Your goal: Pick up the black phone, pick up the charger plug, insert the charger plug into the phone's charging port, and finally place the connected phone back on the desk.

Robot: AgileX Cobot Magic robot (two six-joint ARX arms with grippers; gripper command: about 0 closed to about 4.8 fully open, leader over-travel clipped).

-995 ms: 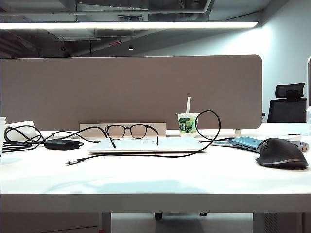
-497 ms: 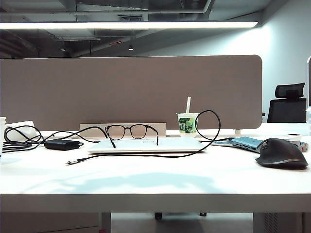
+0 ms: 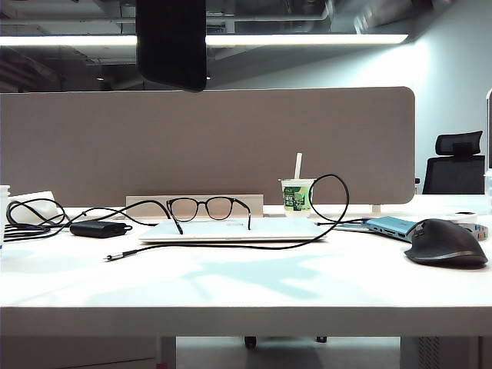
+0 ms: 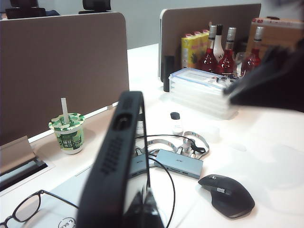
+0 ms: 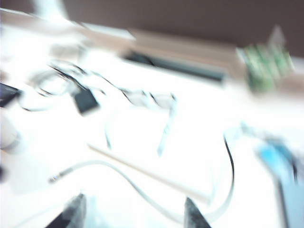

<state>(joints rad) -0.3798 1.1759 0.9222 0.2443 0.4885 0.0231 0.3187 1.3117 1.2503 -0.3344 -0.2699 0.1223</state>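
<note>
Phone is in my left gripper, jaws clamped on its lower end, edge-on to the wrist cam and tilted up. In the exterior view it now hangs at top left, well above the desk; half a second ago that spot was bare. So step one reads as done.

My right gripper is open, both fingertips showing with nothing between them. Its view is motion-blurred, so I'm swinging fast. It looks down at the plug, which lies on the desk, well apart from the fingertips.

Plug sits unmoved at front left of the desk, cable running back past the closed laptop with glasses on it, looping up by the cup. Mouse far right, same place.

Judgement: next is the plug pick. It's thin and flat on the desk, easy to miss. Can't see the charging port from here.
</note>
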